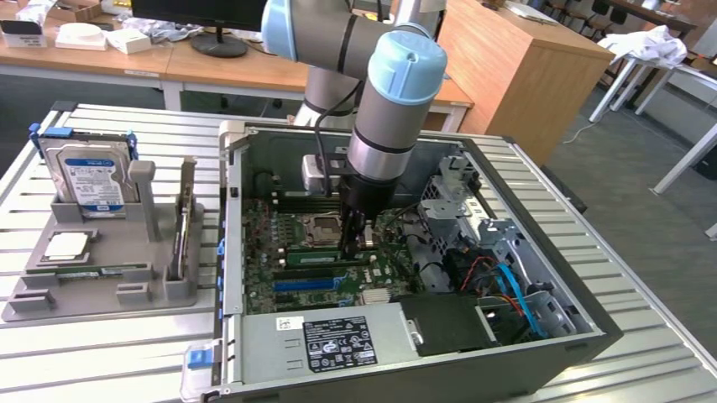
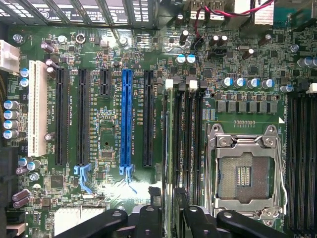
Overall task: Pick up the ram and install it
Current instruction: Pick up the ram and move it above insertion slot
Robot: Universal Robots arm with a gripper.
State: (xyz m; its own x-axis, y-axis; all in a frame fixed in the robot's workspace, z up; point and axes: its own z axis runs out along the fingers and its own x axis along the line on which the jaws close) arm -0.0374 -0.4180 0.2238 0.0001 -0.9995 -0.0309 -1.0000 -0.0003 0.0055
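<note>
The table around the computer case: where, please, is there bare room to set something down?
Bare table slats: in front of the grey holder, and to the exterior view's right of the computer case. Crowded: inside the case, around the gripper.

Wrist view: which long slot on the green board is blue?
The long bright-blue plastic slot on the green circuit board. The other long plastic slots are black, except one cream-white plastic slot at the row's end.
</note>
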